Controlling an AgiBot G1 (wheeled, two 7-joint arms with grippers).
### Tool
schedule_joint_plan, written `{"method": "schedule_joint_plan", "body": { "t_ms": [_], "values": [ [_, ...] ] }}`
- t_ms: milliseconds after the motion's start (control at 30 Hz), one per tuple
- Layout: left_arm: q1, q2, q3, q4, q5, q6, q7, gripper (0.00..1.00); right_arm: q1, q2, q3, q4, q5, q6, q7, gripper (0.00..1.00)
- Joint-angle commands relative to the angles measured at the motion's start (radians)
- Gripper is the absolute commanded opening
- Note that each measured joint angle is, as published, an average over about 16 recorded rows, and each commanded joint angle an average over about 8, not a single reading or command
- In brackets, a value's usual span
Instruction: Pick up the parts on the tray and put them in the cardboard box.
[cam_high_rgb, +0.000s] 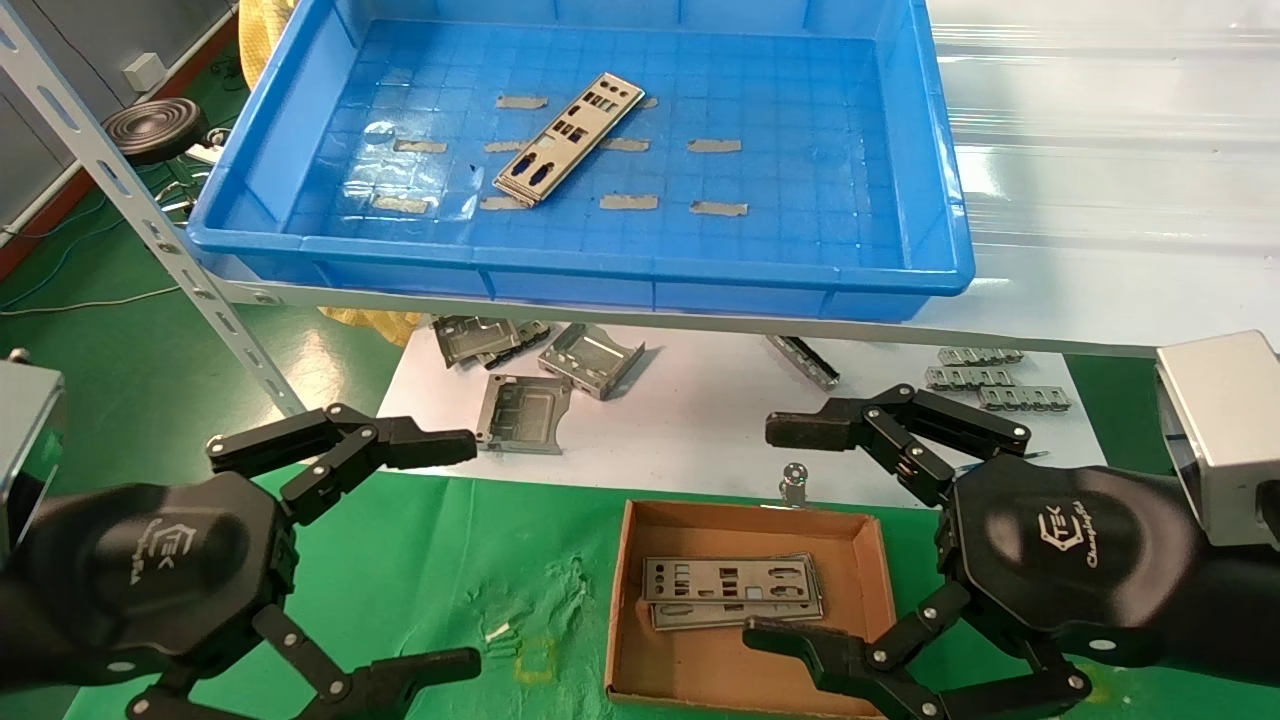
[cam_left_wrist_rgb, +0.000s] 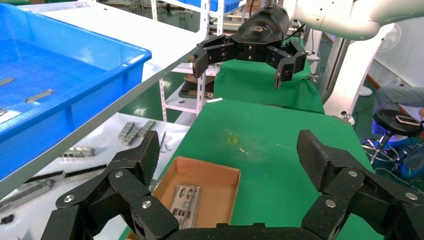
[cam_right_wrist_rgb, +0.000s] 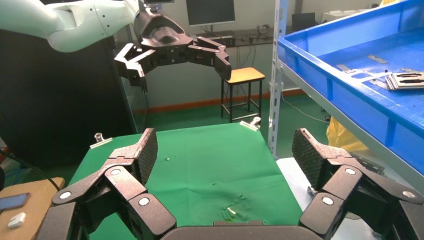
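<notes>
I hold both grippers, left gripper (cam_high_rgb: 400, 550) and right gripper (cam_high_rgb: 780, 530), wide open and empty. Parts (cam_high_rgb: 568, 138) lie stacked in the tray (cam_high_rgb: 700, 280); a pinch risks lifting several, short of the cardboard box (cam_high_rgb: 880, 570).

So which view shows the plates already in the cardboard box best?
The head view: the plates lie in full inside the cardboard box, port holes visible. The left wrist view shows them smaller, partly hidden behind the left gripper. The right wrist view shows neither.

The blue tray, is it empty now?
Not empty: parts, seemingly stacked plates, lie on the tray floor. Neither claw touches them.
</notes>
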Motion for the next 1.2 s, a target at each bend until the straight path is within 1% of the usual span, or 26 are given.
{"method": "schedule_joint_plan", "body": {
  "t_ms": [33, 133, 167, 1200],
  "values": [
    [0.000, 0.000, 0.000, 0.000, 0.000, 0.000, 0.000, 1.00, 0.000, 0.000, 0.000, 0.000, 0.000, 0.000, 0.000, 0.47],
    [0.000, 0.000, 0.000, 0.000, 0.000, 0.000, 0.000, 1.00, 0.000, 0.000, 0.000, 0.000, 0.000, 0.000, 0.000, 0.10],
    [0.000, 0.000, 0.000, 0.000, 0.000, 0.000, 0.000, 1.00, 0.000, 0.000, 0.000, 0.000, 0.000, 0.000, 0.000, 0.00],
    [0.000, 0.000, 0.000, 0.000, 0.000, 0.000, 0.000, 1.00, 0.000, 0.000, 0.000, 0.000, 0.000, 0.000, 0.000, 0.00]
  ]
}}
